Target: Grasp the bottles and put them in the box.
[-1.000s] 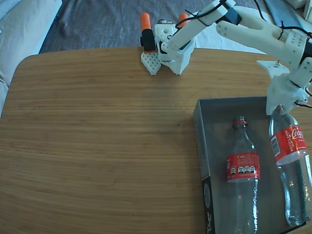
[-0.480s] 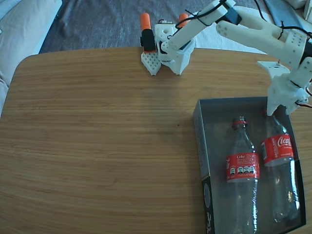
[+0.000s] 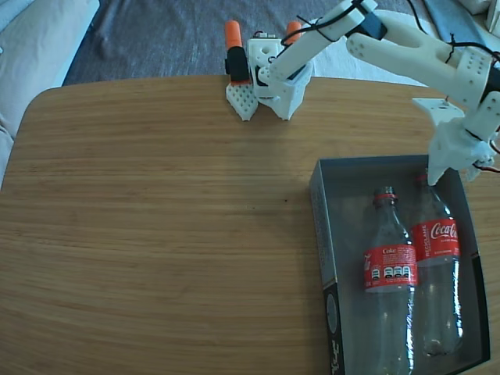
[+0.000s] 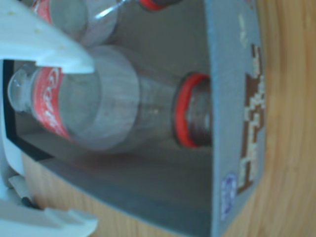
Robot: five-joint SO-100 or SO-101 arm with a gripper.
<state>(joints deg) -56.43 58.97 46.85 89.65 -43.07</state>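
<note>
In the fixed view, the rectangular dark grey cardboard box with low walls (image 3: 321, 234) sits at about four o'clock on the wooden desk (image 3: 156, 219), its lower end running out of the picture; inside it lie two clear plastic Coca-Cola bottles with red label bands, side by side and parallel, necks toward twelve o'clock; the left bottle (image 3: 389, 281) shows the small-print side of its label, the right bottle (image 3: 434, 266) shows the white script logo, and the two touch or nearly touch along their bodies; neither carries a cap.

The white end effector (image 3: 437, 173) hangs over the box's twelve-o'clock end, just above the right bottle's neck; in the wrist view its two white fingers (image 4: 44, 47) stand spread wide, one at ten o'clock and the other at seven o'clock, with nothing between them; that view shows the nearer bottle (image 4: 113, 111) lying on the grey floor with its red neck ring close against the box's end wall (image 4: 232, 98), and the other bottle (image 4: 94, 15) partly seen at twelve o'clock.
</note>
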